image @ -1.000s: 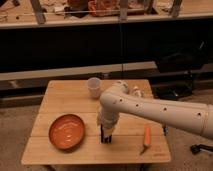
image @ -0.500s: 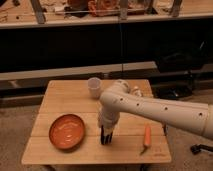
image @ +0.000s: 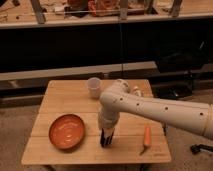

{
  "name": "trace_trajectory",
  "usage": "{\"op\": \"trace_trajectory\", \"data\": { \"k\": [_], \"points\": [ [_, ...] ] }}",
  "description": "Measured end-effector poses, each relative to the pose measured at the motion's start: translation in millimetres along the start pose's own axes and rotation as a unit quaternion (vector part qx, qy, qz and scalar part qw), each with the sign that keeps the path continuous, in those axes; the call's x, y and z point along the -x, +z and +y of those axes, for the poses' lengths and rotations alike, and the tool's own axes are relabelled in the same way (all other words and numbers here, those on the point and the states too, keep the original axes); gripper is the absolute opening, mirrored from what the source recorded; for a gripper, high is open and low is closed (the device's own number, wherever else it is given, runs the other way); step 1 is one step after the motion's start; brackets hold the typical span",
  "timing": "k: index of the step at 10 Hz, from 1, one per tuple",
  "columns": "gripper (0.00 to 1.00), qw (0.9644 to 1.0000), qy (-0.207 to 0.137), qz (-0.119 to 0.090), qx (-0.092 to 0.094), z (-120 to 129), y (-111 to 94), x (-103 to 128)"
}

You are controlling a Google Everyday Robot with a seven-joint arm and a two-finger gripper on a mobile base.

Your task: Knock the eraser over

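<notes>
Cream tubular arm (image: 150,105) with dark dots, dark pincer (image: 106,136) pointing down well above tabletop (image: 65,100)

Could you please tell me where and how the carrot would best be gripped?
Probably at its middle, from above, closing across its narrow width: the carrot lies flat on the table, long and slim. The gripper is above the table between it and the orange plate.

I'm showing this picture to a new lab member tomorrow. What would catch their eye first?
The big white arm reaching in from the right, bent down so that its gripper hangs above the front middle of the wooden table. Next comes the bright orange plate at the front left. The carrot lies at the front right, and the white cup stands at the back.
</notes>
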Motion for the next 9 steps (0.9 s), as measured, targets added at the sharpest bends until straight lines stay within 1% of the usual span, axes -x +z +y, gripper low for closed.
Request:
{"op": "trace_trajectory", "data": {
  "k": [9],
  "points": [
    [0.00, 0.9999, -0.001, 0.000, 0.017, 14, -8, 6]
  ]
}}
